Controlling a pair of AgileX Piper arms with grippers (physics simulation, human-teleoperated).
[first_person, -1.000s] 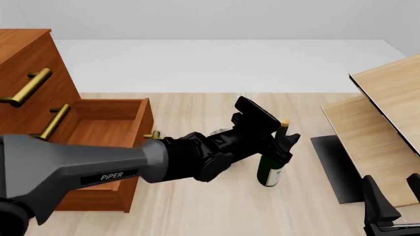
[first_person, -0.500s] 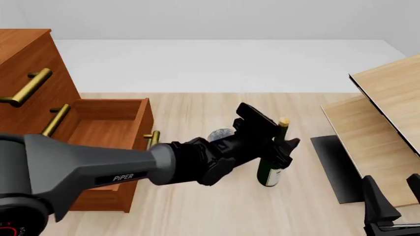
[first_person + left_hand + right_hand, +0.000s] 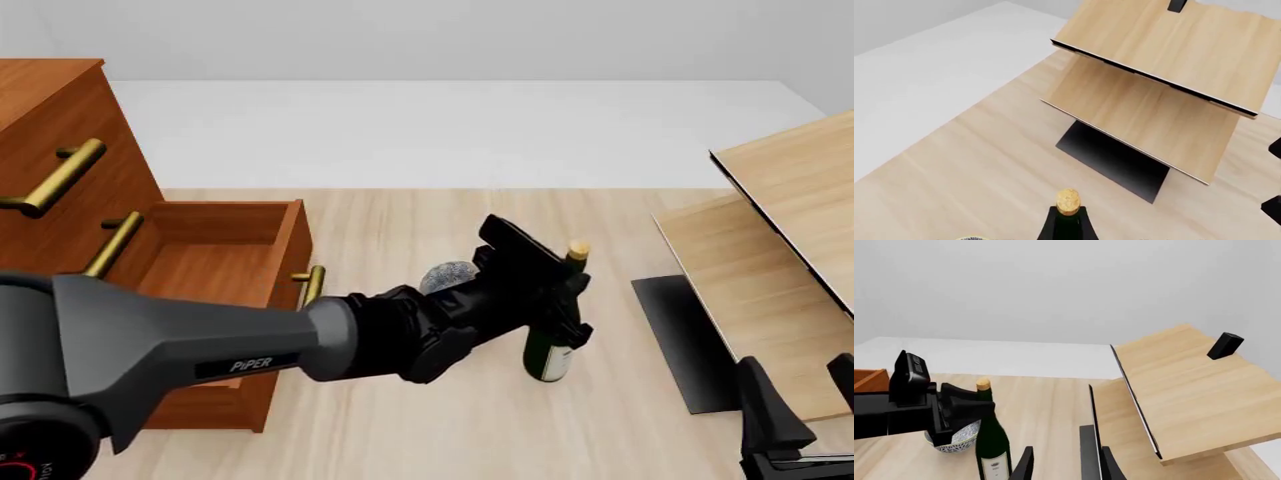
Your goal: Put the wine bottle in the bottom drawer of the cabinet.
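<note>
- A pale wood worktop (image 3: 400, 420) runs out to a plain white wall, with slanted light-wood panels (image 3: 787, 200) on the right and the reddish-brown cabinet (image 3: 54, 130) on the left.
- The bottom drawer (image 3: 220, 275) is pulled out and open, its brass handle (image 3: 310, 283) facing the middle of the worktop.
- The wine bottle (image 3: 551, 345) stands upright on the worktop, well apart from the drawer, cork up, with the speckled bowl (image 3: 449, 275) just behind and to its left.
- The left gripper (image 3: 567, 300) is at the bottle's neck and shoulder. From the right wrist view its jaws sit either side of the glass, but I cannot tell whether they are pressing on it or just bracketing it.
- The right gripper (image 3: 1057, 465) hangs low at the near right, jaws parted and holding nothing.
- Risk one: the hold is high on a tall, slim bottle. If the jaws are not truly clamped, a lift would let it slip or swing.
- Risk two: a sideways nudge up there could topple it, likely into the bowl.
- Risk three: carrying it left, the base could clip the drawer front or handle unless it is raised clear first.
- Risk four: the bottle may stand taller than the drawer is deep, so it probably needs laying down.
</note>
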